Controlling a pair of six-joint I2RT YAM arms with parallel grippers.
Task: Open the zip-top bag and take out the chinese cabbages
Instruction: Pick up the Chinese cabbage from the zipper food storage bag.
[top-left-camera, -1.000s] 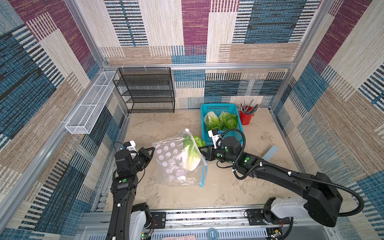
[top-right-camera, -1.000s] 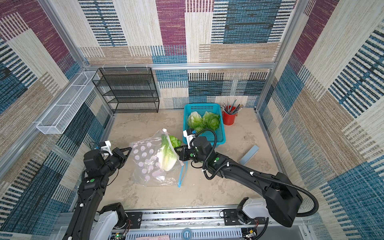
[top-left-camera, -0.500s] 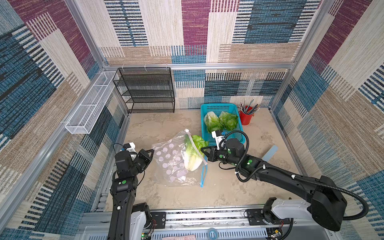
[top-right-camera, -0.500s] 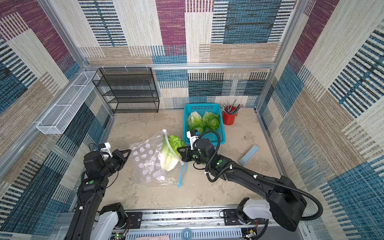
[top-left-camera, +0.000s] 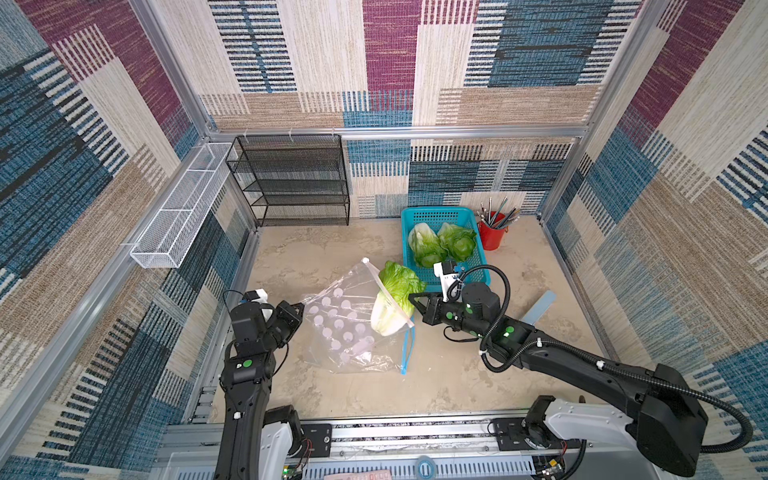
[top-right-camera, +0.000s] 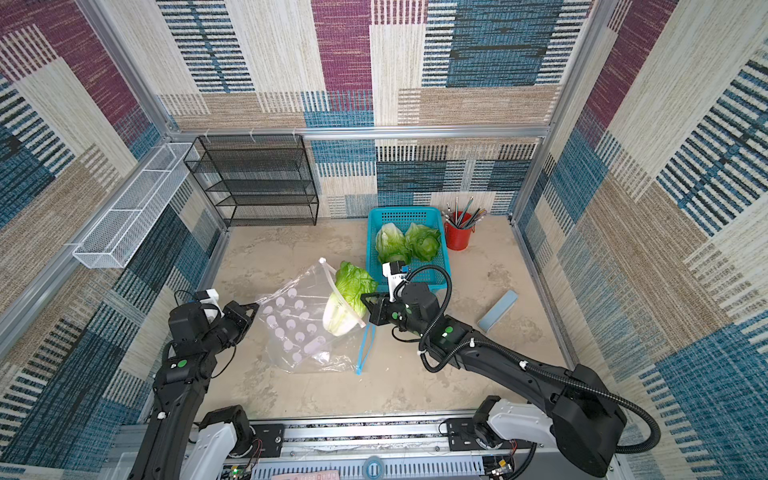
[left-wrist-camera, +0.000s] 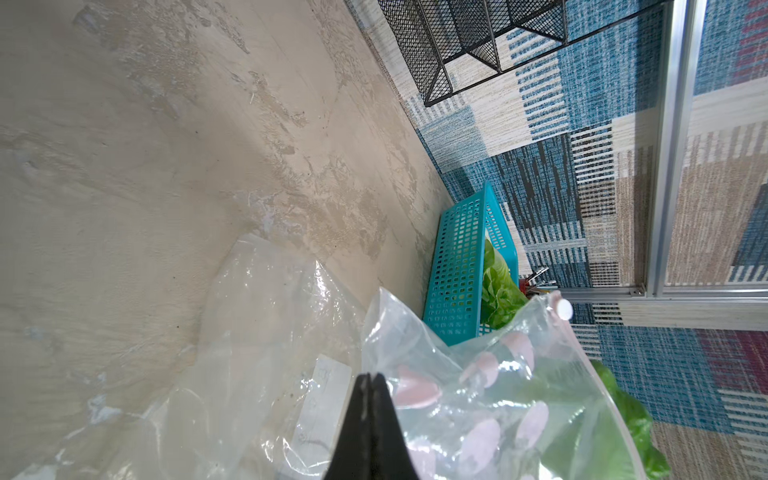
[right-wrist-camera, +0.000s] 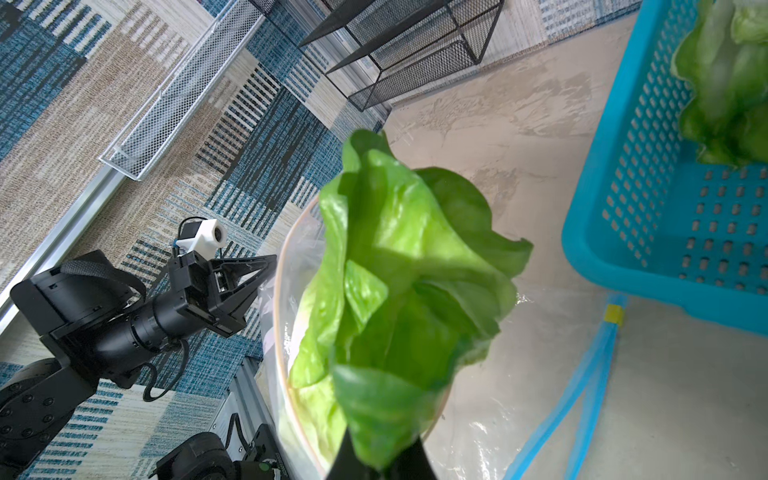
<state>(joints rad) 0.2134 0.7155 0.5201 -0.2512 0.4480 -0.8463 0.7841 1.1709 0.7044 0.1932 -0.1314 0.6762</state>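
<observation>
Right gripper (top-left-camera: 413, 298): jaws pinched nearly together on the green leaf tips of the held chinese cabbage (top-left-camera: 395, 286), just off the near-left corner of the teal basket (top-left-camera: 438, 215).
Left gripper (left-wrist-camera: 371, 380): jaws pressed flat together on a clear corner of the zip-top bag (top-left-camera: 338, 328), at the bag's end away from the basket.
Held chinese cabbage: halfway out of the bag's mouth. The white ribbed base is inside the film. The crinkled green tips are outside, toward the basket.
Zip-top bag: clear film with pale pink dots, rumpled on the tabletop (top-left-camera: 332, 249) to the left of the basket. The mouth is open on the basket side, and the blue zip strip (top-left-camera: 409, 349) trails in front of the basket.
Other two chinese cabbages (top-left-camera: 426, 247): side by side inside the basket, touching each other.
Red cup (top-left-camera: 492, 239): holds pencils, just beside the basket's right wall.
Black mesh rack (top-left-camera: 291, 183): against the back wall, left of the basket.
Pale blue block (top-left-camera: 540, 305): flat on the tabletop, right of the basket's near corner.
</observation>
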